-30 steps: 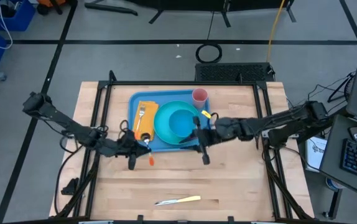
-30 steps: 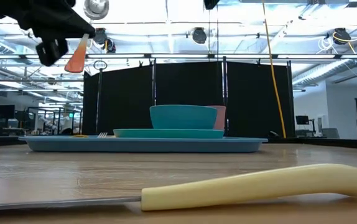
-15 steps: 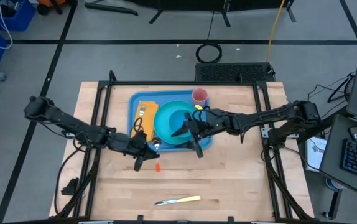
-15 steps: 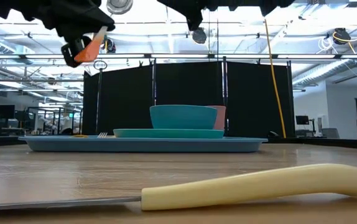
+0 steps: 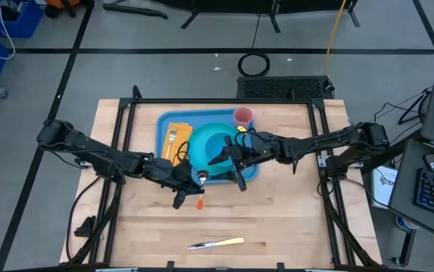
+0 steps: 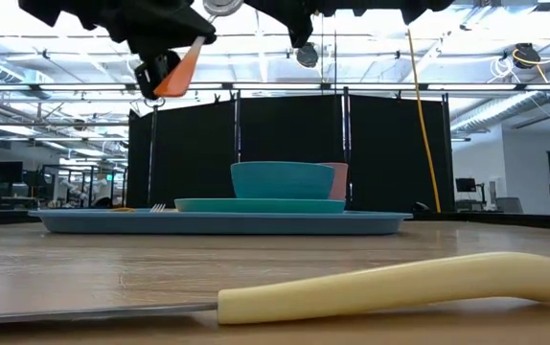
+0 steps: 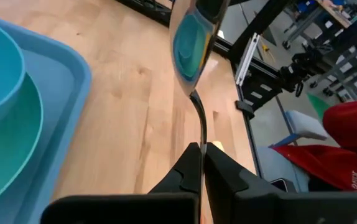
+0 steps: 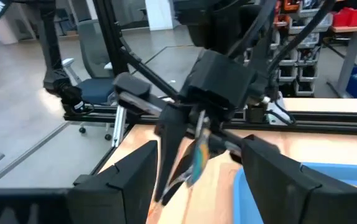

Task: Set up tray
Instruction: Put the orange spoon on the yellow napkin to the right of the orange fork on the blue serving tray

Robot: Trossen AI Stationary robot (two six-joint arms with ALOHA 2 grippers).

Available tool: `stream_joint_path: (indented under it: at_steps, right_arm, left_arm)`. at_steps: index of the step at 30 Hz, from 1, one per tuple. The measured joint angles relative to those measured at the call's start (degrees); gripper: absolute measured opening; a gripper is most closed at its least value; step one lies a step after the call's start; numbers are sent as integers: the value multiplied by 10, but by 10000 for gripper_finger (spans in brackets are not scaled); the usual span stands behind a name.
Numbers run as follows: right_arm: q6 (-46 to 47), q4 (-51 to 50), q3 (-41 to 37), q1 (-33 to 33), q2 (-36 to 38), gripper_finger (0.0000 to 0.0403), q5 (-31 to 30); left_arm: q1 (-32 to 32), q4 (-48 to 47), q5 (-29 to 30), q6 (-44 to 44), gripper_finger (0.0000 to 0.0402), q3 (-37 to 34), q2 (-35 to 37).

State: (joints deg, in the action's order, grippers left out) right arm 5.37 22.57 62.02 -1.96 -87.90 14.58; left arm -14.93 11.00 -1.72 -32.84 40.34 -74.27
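**Spoon in the air as tray setting nears completion**

The left pincer (image 5: 189, 189), clamped on the thin stem of a spoon (image 7: 190, 43) with an orange handle, hangs above the tabletop (image 5: 277, 219) just off the near edge of the tray (image 5: 165, 170). The light-blue tray lies toward the far middle of the tabletop, carrying a teal bowl (image 5: 218, 145) on a plate, a fork (image 5: 173, 139) on a yellow napkin and a pink cup (image 5: 243, 115) at its far corner. The right pincer (image 5: 232, 160) hovers over the bowl's near side with its fingers spread apart and nothing between them. A yellow-handled knife (image 5: 217, 243) lies well apart, near the tabletop's front edge. The step in hand appears to be delivering the spoon; the next move likely calls for handing it over to the right pincer, which should close on it just before the left one opens.
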Motion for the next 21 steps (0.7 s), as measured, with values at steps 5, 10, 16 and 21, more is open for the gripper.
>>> stream_joint_path:
  at_steps: [5,10,16,21]
  right_arm:
    - [0,5,0,0,0,225,-10]
    - [6,5,0,0,0,213,-10]
    - [18,5,0,2,0,207,-20]
    - [22,7,0,6,0,217,-40]
  left_arm:
    - [9,1,-3,2,10,6,-8]
    - [18,2,-8,-2,8,6,-8]
    - [28,16,-21,3,5,6,-8]
    - [29,25,-24,5,6,6,-8]
